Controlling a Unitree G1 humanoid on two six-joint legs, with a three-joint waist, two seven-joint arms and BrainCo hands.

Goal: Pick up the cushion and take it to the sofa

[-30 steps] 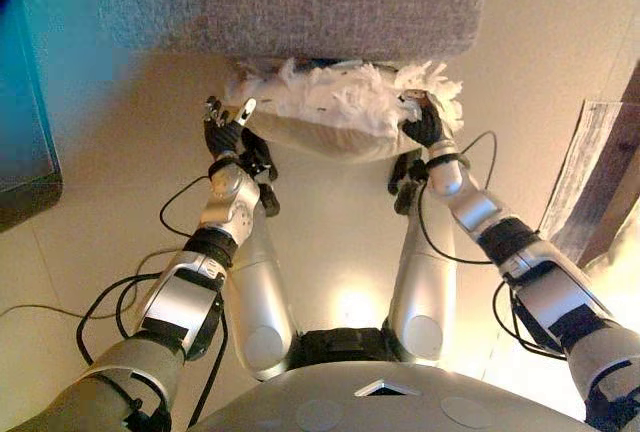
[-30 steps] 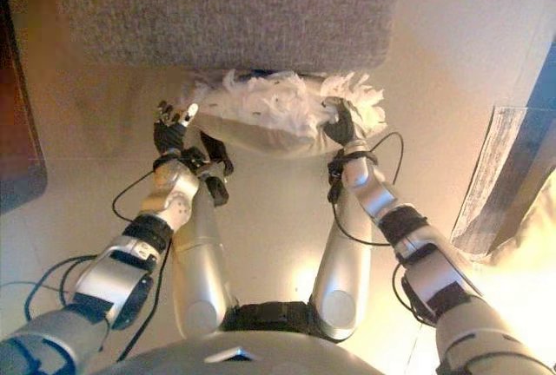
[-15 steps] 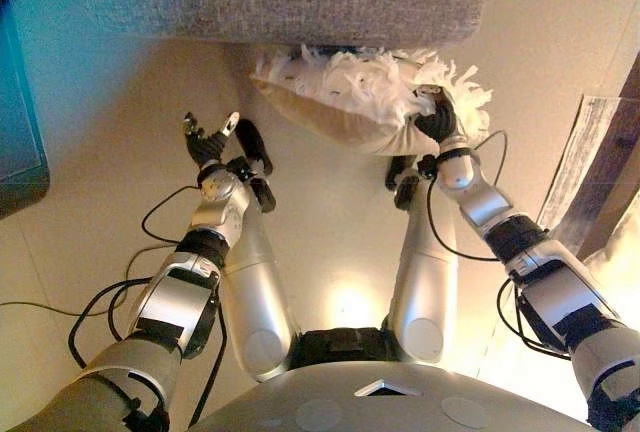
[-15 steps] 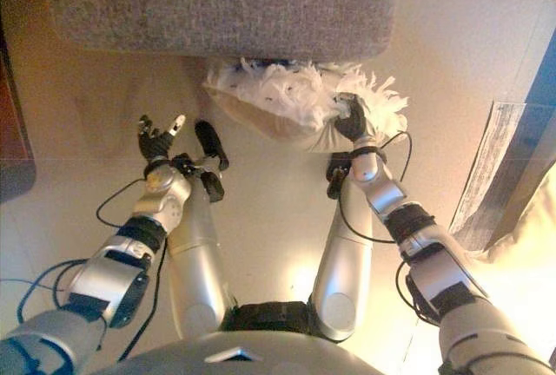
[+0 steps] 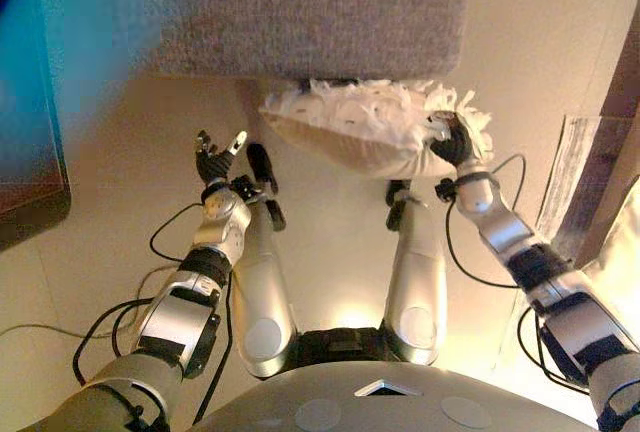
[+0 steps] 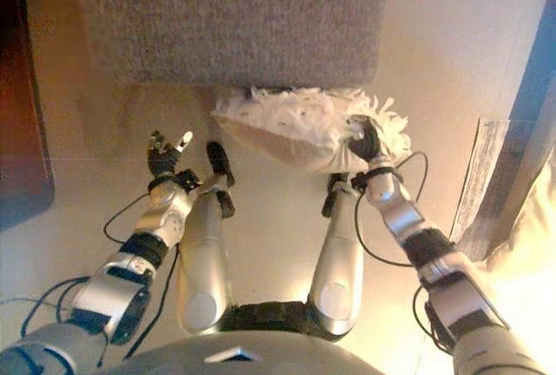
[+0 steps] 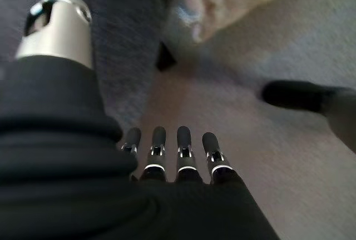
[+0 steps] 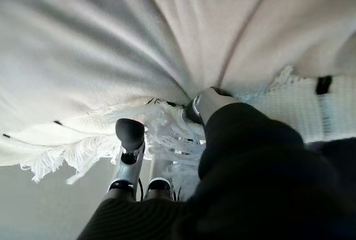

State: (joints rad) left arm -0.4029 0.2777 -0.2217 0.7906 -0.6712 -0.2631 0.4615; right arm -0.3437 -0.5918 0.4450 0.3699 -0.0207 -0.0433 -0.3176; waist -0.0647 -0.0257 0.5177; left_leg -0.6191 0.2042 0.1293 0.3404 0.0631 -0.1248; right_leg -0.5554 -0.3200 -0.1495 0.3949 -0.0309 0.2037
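Now lift the cushion clear onto the sofa

Right hand (image 5: pixel 452 142) pinches the fringed white cushion (image 5: pixel 365 127) by one corner, holding it off the floor just before the grey sofa (image 5: pixel 300 12); left hand (image 5: pixel 216 160) hangs apart, fingers spread, empty; better raise the sagging far end above the seat edge first; support underneath would likely steady it.

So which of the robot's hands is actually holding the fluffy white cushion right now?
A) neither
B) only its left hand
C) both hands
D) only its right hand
D: the right hand pinches the cushion at one end, while the left hand is open, clear of it.
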